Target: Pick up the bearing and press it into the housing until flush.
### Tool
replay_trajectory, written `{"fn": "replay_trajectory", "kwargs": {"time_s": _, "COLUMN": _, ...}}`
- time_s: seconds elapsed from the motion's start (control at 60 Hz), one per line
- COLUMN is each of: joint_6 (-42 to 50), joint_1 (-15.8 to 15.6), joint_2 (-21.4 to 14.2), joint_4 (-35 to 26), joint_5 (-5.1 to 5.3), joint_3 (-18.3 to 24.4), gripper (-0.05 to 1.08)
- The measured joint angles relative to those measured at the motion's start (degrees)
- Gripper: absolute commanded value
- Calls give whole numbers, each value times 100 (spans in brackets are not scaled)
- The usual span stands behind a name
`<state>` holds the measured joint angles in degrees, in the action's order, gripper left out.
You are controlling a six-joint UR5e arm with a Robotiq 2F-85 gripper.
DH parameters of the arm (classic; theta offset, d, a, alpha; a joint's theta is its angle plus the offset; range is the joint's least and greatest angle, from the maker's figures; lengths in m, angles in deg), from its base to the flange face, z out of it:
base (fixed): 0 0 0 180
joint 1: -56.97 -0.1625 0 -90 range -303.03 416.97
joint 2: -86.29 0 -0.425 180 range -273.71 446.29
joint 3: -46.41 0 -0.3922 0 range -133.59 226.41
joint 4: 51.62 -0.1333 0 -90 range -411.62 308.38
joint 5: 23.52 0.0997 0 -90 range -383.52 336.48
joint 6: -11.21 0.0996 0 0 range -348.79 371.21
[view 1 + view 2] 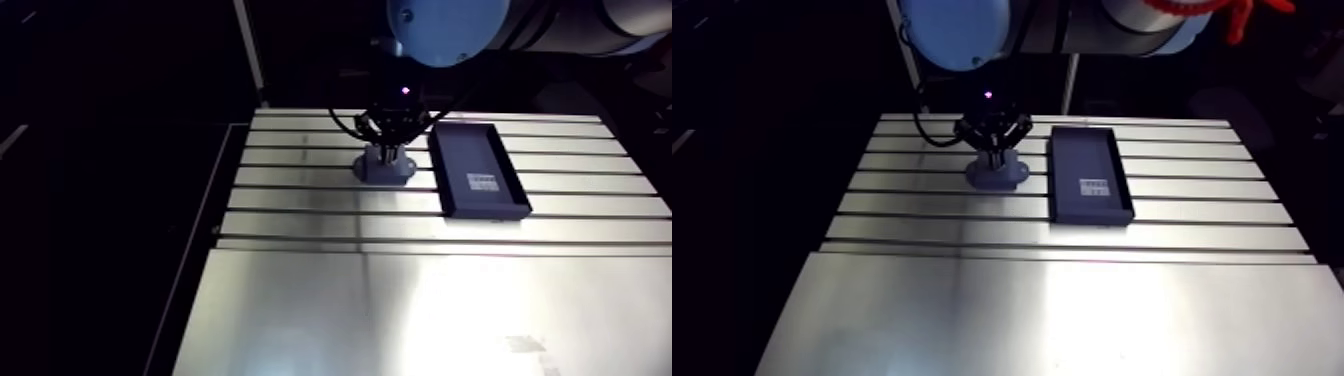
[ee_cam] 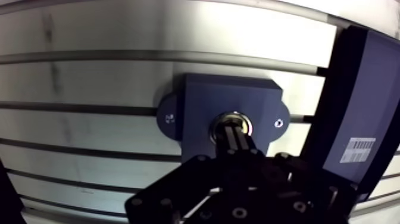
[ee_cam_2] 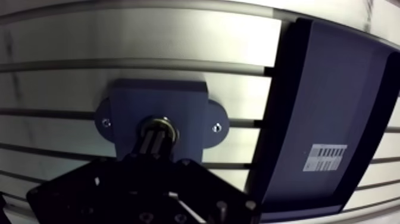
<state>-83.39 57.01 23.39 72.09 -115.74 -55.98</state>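
Aluminium, slotted and brightly lit, makes up the surface [image 1: 420,300]. In the arm view a small blue-grey housing [image 1: 400,173] sits on it towards the far side, across one of the slots. The fingers [image 1: 388,155] come straight down onto the housing's middle. Just beside it, apart by a narrow strip of bare metal, lies a dark, shallow tray [image 1: 480,145] with a white label [image 1: 482,182] near its closer end.

In the wrist view the housing is a square block with a rounded ear on each side, each ear with one screw hole [image 2: 169,117]. A round bore sits in its middle, and in the bore is the bearing [image 2: 233,118], a metal ring that glints at its edge. The fingers are clenched together with nothing between them. Their ribbed tips stand over the centre of the bearing. Whether the ring lies flush with the housing's face cannot be told. The tray rises beside the housing, its label towards the gripper.
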Motion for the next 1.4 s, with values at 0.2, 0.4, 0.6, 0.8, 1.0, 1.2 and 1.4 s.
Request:
{"fn": "replay_trajectory", "kwargs": {"time_s": 0.2, "joint_6": -1, "joint_1": -25, "joint_2": -2, "joint_4": -17, "joint_5": 15, "joint_3": 18, "gripper": 108}}
{"fn": "replay_trajectory", "kwargs": {"time_s": 0.4, "joint_6": -5, "joint_1": -34, "joint_2": -29, "joint_4": -16, "joint_5": 12, "joint_3": 45, "gripper": 108}}
{"fn": "replay_trajectory", "kwargs": {"time_s": 0.6, "joint_6": -8, "joint_1": -48, "joint_2": -57, "joint_4": -28, "joint_5": 1, "joint_3": 64, "gripper": 105}}
{"fn": "replay_trajectory", "kwargs": {"time_s": 0.8, "joint_6": -9, "joint_1": -55, "joint_2": -107, "joint_4": -52, "joint_5": -10, "joint_3": 66, "gripper": 33}}
{"fn": "replay_trajectory", "kwargs": {"time_s": 1.0, "joint_6": -10, "joint_1": -56, "joint_2": -210, "joint_4": -190, "joint_5": -34, "joint_3": 109, "gripper": 1}}
{"fn": "replay_trajectory", "kwargs": {"time_s": 1.2, "joint_6": -9, "joint_1": -57, "joint_2": -386, "joint_4": -526, "joint_5": -46, "joint_3": 242, "gripper": 1}}
{"fn": "replay_trajectory", "kwargs": {"time_s": 1.4, "joint_6": 26, "joint_1": -53, "joint_2": -637, "joint_4": -1116, "joint_5": -54, "joint_3": 522, "gripper": 1}}
